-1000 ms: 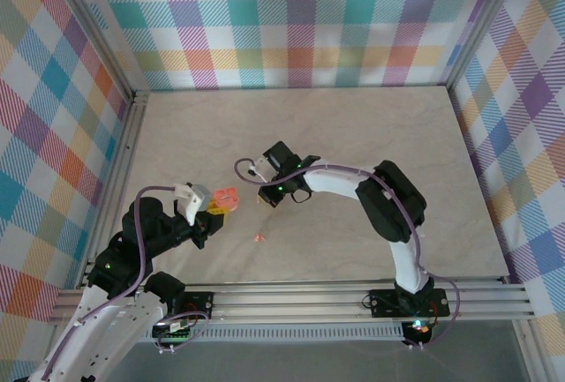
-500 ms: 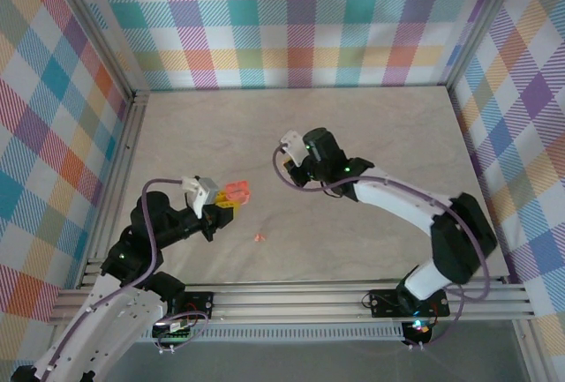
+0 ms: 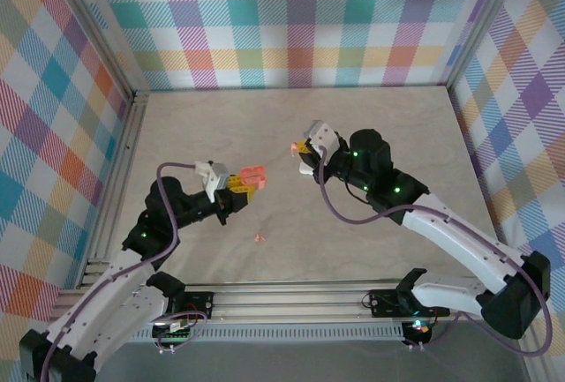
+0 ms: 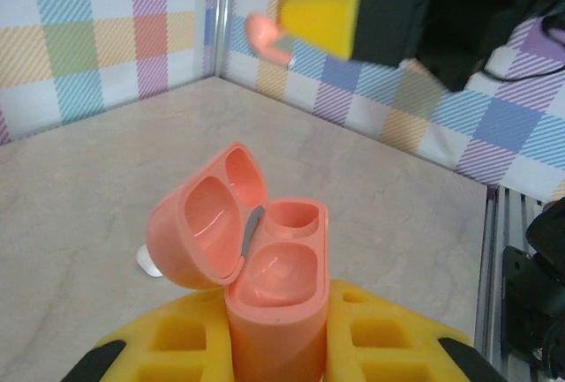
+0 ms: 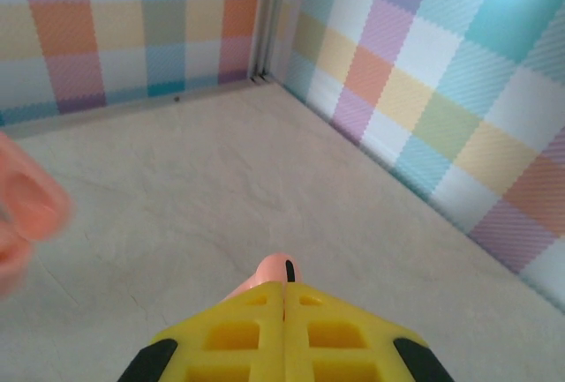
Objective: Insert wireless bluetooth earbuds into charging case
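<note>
the table [image 3: 380, 126] is a pale, marbled beige slab closed in by plaid walls [image 3: 300, 20]. one tiny salmon-pink earbud [image 3: 259, 237] lies directly on it toward the near edge, left of the middle, with bare surface all around it.

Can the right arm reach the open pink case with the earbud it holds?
Probably yes: the right tool, shut on the pink earbud, hangs close to the case, with only open air between.
</note>
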Controlling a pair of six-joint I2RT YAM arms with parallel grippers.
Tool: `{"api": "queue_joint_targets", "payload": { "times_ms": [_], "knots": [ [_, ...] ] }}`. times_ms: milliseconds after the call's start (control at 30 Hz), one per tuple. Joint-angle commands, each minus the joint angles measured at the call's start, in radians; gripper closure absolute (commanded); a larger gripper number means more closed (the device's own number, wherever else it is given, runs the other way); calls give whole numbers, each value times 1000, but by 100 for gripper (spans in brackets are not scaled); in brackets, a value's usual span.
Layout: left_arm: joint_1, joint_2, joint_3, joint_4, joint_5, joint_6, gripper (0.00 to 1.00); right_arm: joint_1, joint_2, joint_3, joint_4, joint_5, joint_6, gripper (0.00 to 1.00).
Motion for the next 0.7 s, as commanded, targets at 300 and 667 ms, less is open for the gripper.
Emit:
{"api": "queue_joint_targets", "payload": {
  "times_ms": [300, 667],
  "knots": [
    [-37, 180, 104, 207, 66, 4, 100, 69, -22, 15, 134, -184, -144, 98],
    [-79, 189, 129, 233, 30, -28, 100, 116, 85, 4, 305, -163, -230, 99]
  ]
}}
